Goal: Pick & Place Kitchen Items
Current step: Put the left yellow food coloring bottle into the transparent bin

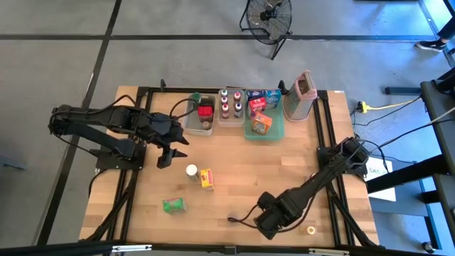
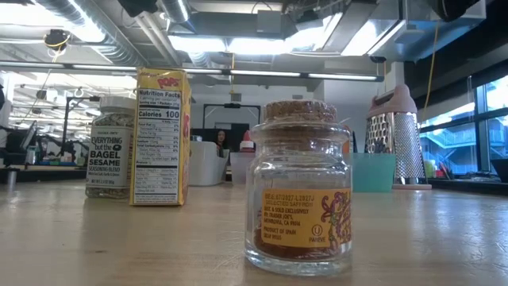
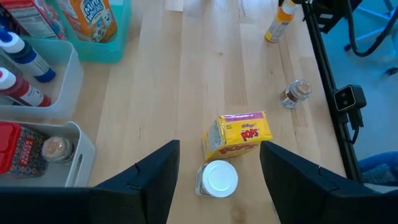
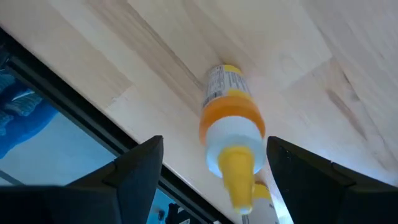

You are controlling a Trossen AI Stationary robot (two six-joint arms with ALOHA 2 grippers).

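Note:
An orange squeeze bottle [image 4: 229, 118] with a yellow nozzle stands on the wooden table near its front edge. My right gripper [image 4: 214, 144] hangs open above the bottle, pointing down, with a finger on either side and touching nothing. The bottle [image 3: 278, 25] also shows in the left wrist view. My left gripper [image 1: 168, 153] hovers open over the table's left middle, above a white-capped jar [image 3: 217, 178] and a yellow Pops box [image 3: 239, 134]. A small cork-topped jar [image 2: 302, 191] stands near the front. A green box [image 1: 173, 205] lies front left.
Along the far edge stand two clear tubs [image 1: 190, 128] [image 1: 231, 119] with bottles and boxes, a green tray [image 1: 250, 134] with boxes and a metal grater [image 1: 300, 96]. A small round thing [image 1: 311, 230] lies front right. Bare wood stretches between the loose items.

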